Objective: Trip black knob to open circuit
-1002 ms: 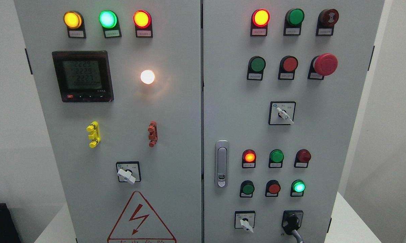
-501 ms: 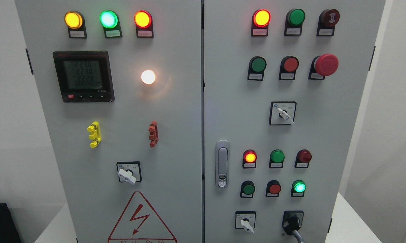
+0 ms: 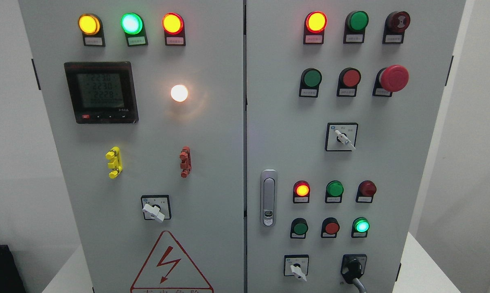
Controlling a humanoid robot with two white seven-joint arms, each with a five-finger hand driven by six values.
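The tall grey sheet-metal control cabinet (image 3: 212, 134) with its two doors fills the view just as it did a second ago; the whole picture has only drifted a trace to the right, which reads as a slight settling of the head camera and not as any movement on the panel. Neither robot hand is in view, so whether they are released or clenched cannot be told.

On the left door, the black-framed digital meter (image 3: 101, 92) has ticked its readout over slightly, though the digits are too small to read with confidence. The round white lamp (image 3: 179, 93) beside it glows as before, and so do the amber, green and red lamps along the top. The red triangular lightning warning sign (image 3: 171, 262) sits at the bottom of that door.

On the right door, the silver door latch (image 3: 268, 197) is flush, and the red mushroom emergency button (image 3: 393, 78) stands out at upper right.

The task's thing, the black rotary knob with a grey stem (image 3: 353, 269), sits at the lower right corner of the right door, just right of the small white-handled selector switch (image 3: 296, 268). Its angle is unchanged across the second.

My reading: nothing on the panel has been operated, the knob is untouched, and the trip is not yet begun; a reach into the lower right is the step ahead.
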